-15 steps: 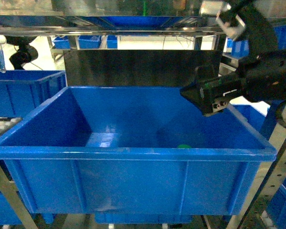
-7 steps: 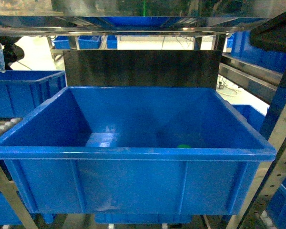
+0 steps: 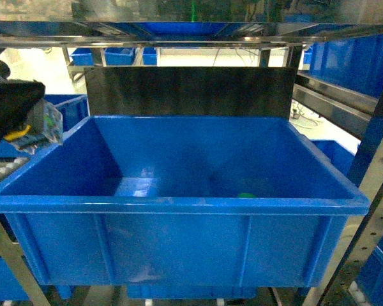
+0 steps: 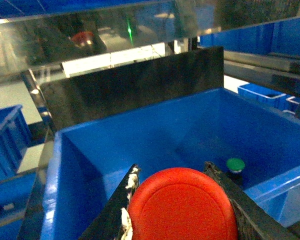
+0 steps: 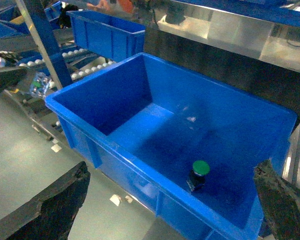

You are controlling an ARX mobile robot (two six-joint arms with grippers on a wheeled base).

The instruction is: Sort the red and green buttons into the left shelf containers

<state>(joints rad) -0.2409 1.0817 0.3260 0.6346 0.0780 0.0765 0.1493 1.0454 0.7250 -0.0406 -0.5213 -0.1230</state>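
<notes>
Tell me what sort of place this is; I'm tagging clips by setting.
Probably a warehouse or factory parts store: big blue bin on metal racking, more blue bins behind, and roller tracks.

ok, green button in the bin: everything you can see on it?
The green button is a small push-button with a round, flat-topped green cap on a dark, squat body. It stands on the floor of the big blue bin, cap up and leaning slightly, near the front wall toward the right side in the head view, where only its cap shows above the rim. The left wrist view shows it too. Only the bin floor touches it; neither hand is near. Markings are too small to read.
</notes>
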